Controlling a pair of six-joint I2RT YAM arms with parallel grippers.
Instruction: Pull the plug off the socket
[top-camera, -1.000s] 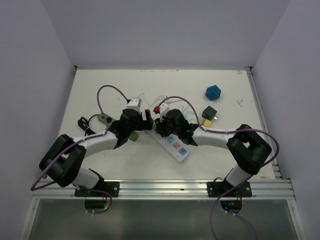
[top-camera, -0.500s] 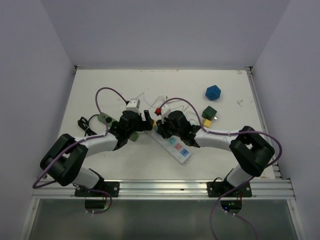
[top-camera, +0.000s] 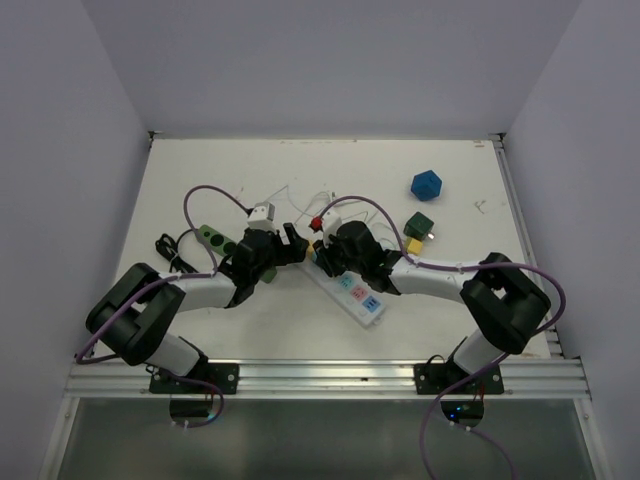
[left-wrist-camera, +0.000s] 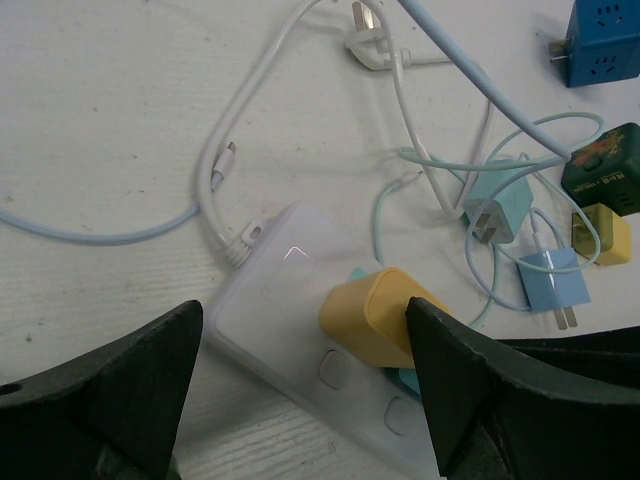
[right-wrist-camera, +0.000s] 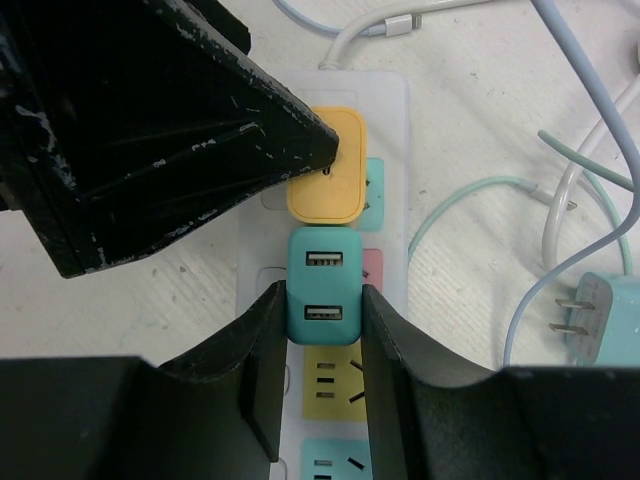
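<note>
A long white plastic power strip (right-wrist-camera: 388, 95) with coloured socket panels lies slantwise at the middle of the white counter (top-camera: 220, 170), and the 2 arms meet over its far end. 2 plugs sit in it side by side: a rounded yellow plastic plug (left-wrist-camera: 372, 312) nearest the end where the strip's white cable comes out, and right after it a teal block-shaped charger plug (right-wrist-camera: 322, 285) with 2 USB ports on its face.

The right claw (right-wrist-camera: 322, 300) is clamped on the teal plug, 1 finger (right-wrist-camera: 262, 350) pressed on each side, and the plug is seated in the strip. Just in front of it in the right wrist view a yellow socket panel (right-wrist-camera: 328, 385) is free.

The left claw (left-wrist-camera: 300, 320) stands wide apart and holds nothing. Its 2 black fingers (left-wrist-camera: 130, 380) straddle the strip's end, and the tip of 1 finger touches the side of the yellow plug.

On the counter past the strip lie a pale teal charger (left-wrist-camera: 500, 210) and a light blue charger (left-wrist-camera: 550, 285) on thin cables, then a dark green cube adaptor (left-wrist-camera: 605, 175), a small yellow cube (left-wrist-camera: 600, 235) and a blue cube adaptor (left-wrist-camera: 600, 40).
</note>
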